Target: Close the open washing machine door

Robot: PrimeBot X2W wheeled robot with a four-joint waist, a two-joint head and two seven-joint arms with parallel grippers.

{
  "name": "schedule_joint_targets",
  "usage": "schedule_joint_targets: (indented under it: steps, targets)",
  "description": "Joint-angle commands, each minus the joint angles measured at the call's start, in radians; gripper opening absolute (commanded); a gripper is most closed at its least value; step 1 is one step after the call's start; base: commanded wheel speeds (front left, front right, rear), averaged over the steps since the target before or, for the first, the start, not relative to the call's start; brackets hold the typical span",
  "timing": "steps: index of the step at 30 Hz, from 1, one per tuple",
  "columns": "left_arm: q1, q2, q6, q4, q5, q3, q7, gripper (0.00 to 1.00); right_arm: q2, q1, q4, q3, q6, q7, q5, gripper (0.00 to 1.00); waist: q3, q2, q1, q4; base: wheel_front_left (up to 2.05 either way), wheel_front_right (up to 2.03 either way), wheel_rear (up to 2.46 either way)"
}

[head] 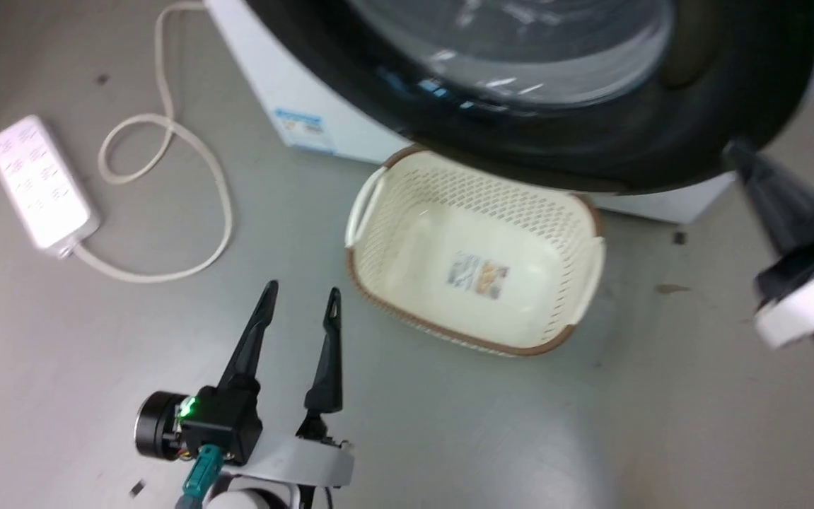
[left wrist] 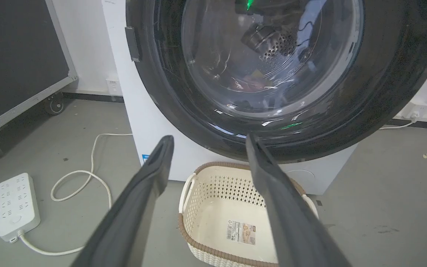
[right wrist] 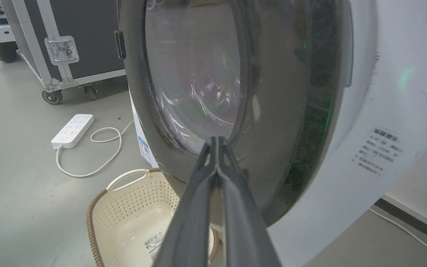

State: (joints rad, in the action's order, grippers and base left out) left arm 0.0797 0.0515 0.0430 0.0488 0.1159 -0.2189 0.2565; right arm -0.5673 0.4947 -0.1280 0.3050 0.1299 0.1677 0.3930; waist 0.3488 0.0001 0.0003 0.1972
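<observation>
Right wrist view has the washing machine door (right wrist: 272,129) standing almost flat to the white cabinet, with the right gripper (right wrist: 217,141) pinched together on nothing, its tips at the glossy rim beside the glass. I judge the door heavy, stiff and slick, so push on the black rim, not the bulging window. The left gripper (head: 302,290) hangs spread and empty near the basket (head: 414,191), which holds just a label.
</observation>
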Motion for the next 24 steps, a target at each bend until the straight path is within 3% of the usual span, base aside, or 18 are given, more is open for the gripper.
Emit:
schedule_joint_targets:
  steps: [1,9,17,24]
  targets:
    - [0.019,-0.001,0.009,0.006,0.007,-0.008,0.005,1.00,-0.023,0.038,-0.017,0.010,0.001,-0.006,0.016,0.00,0.043,-0.0001,-0.0003,0.046,0.00,0.00,0.00]
    - [0.041,-0.001,0.042,0.024,0.034,-0.042,0.005,1.00,-0.064,0.251,-0.155,0.021,0.001,-0.047,0.106,0.00,0.082,-0.0001,-0.0003,0.081,0.00,0.00,0.00]
    - [0.066,-0.001,0.065,0.033,0.043,-0.063,0.005,1.00,-0.027,0.384,-0.331,-0.074,0.001,-0.087,0.083,0.00,0.107,-0.0001,-0.0003,0.090,0.00,0.00,0.00]
    - [0.080,-0.001,0.072,0.033,0.043,-0.061,0.005,1.00,0.014,0.448,-0.404,-0.126,0.001,-0.079,0.067,0.00,0.118,-0.0001,-0.0003,0.079,0.00,0.00,0.00]
